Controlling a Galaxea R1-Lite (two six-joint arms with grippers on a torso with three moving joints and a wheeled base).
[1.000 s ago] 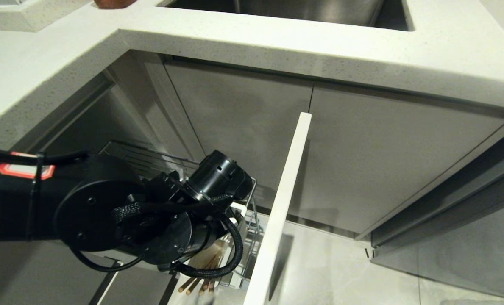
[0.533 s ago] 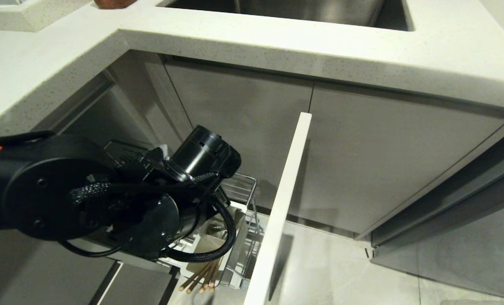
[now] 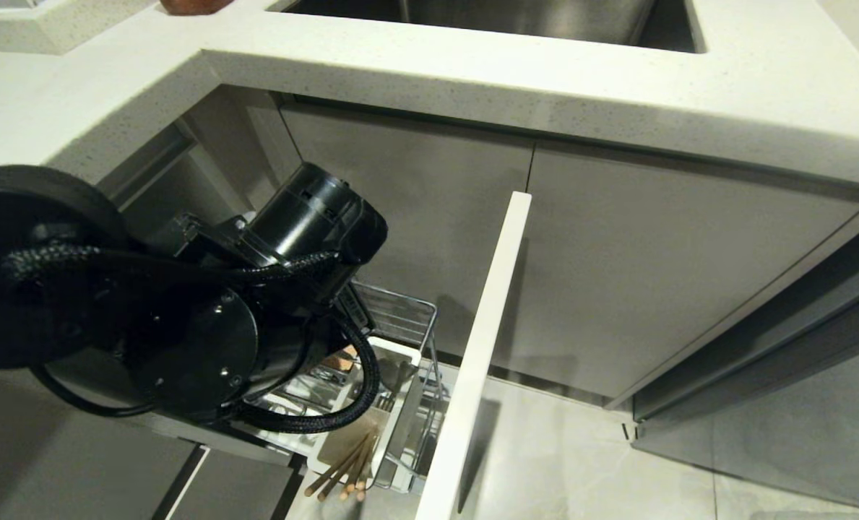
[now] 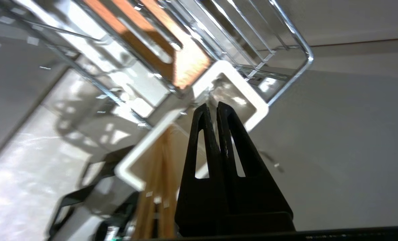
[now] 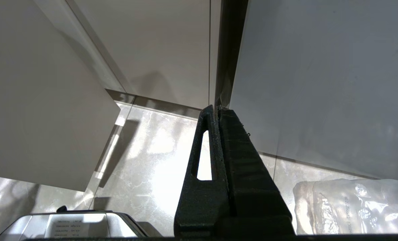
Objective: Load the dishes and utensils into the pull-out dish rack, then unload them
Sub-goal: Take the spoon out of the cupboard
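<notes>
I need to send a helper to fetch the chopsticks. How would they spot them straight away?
Look under the counter at the pull-out dish rack, a chrome wire basket. In its front corner sits a white rectangular utensil caddy. The chopsticks are the thin light-wood sticks leaning out of it, the only wooden sticks there.

Left arm [image 3: 183, 318] now higher over pull-out dish rack [image 3: 400, 325], white utensil caddy [image 3: 393, 354] and chopsticks [image 3: 346, 473] more exposed.

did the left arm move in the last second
Yes. Against the fixed countertop edge, the left arm's wrist has risen and shifted left, uncovering the caddy and chopsticks.
</notes>
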